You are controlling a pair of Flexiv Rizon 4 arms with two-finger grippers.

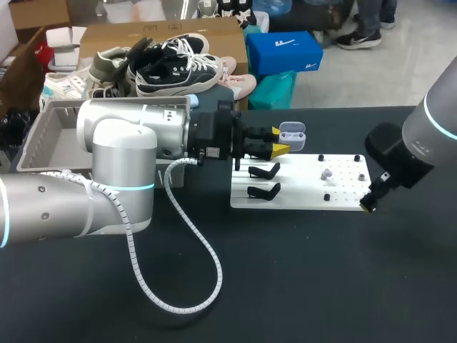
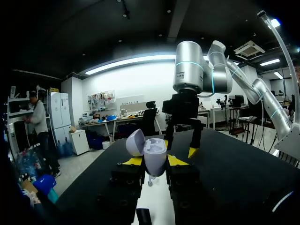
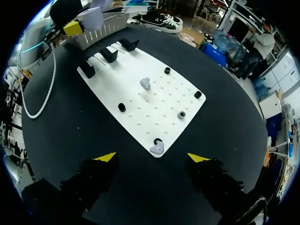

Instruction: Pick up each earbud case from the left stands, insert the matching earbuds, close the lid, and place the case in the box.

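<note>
My left gripper [image 1: 280,142] is shut on a lavender earbud case [image 1: 291,133] with its lid open, held above the white pegboard [image 1: 307,194]. In the left wrist view the case [image 2: 155,158] sits upright between the yellow tips, lid [image 2: 135,142] tilted back. Two black stands [image 1: 264,171] near it are bare. One grey earbud [image 3: 146,83] lies mid-board. Another earbud [image 3: 157,149] sits at the board's corner, just ahead of my open right gripper [image 3: 151,157]. The right gripper [image 1: 371,202] hovers at the board's right end.
A grey slatted box [image 1: 44,136] stands at the table's far left behind my left arm. The left arm's white cable [image 1: 196,250] loops over the black table in front. Small black pegs [image 3: 122,107] dot the board.
</note>
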